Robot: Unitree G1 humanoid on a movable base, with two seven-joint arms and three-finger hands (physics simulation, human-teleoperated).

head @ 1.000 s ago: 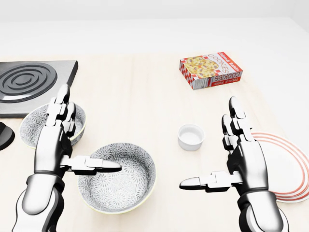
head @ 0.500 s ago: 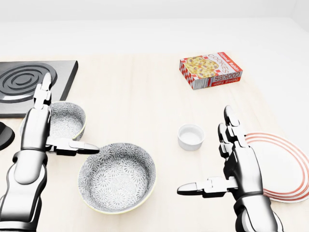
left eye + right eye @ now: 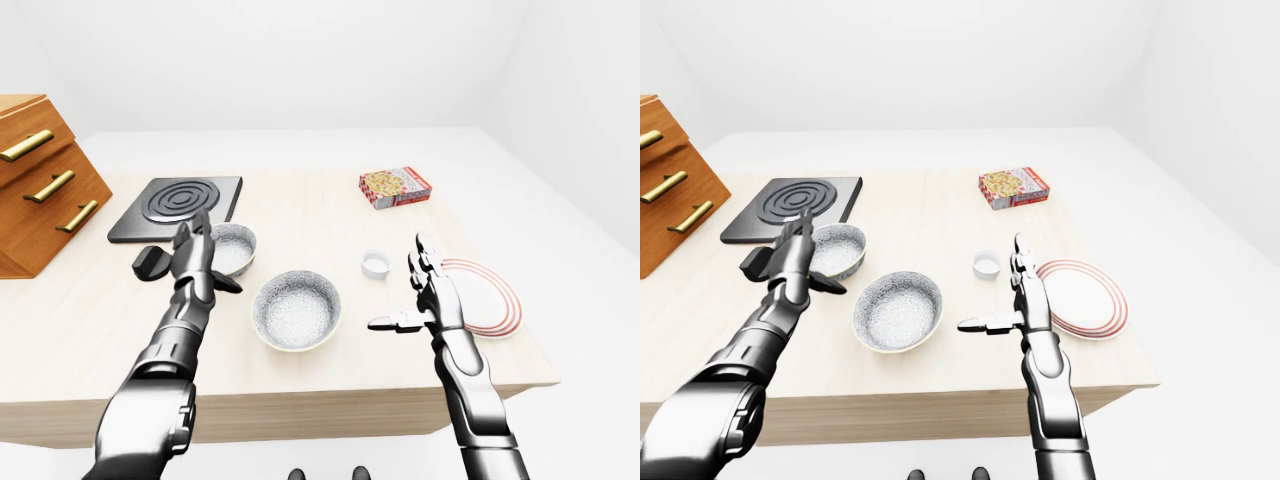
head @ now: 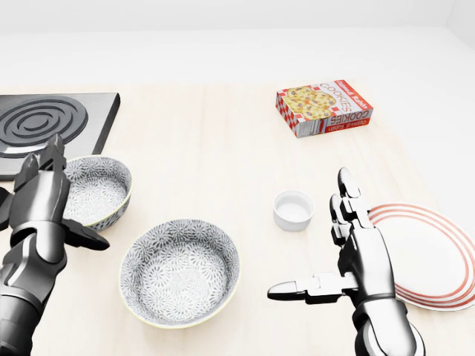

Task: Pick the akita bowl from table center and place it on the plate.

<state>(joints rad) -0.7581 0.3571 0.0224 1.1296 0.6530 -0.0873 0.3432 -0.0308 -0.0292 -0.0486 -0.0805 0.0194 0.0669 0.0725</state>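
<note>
Left of the plate (image 4: pixel 434 256), the large akita bowl (image 4: pixel 180 271) sits untouched, a white cup (image 4: pixel 293 210) between them. Right hand (image 4: pixel 349 267) hovers beside the plate, fingers spread, empty; left hand (image 4: pixel 41 211) likewise splayed. Pre-grasp step; next probably needs fingers closing on the bowl's rim.

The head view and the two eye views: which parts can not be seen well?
- Small bowl, head view: the left hand covers its left rim.
- Plate, head view: cut off by the right edge, partly behind the right hand.
- Black object, left-eye view: too small to identify.
</note>
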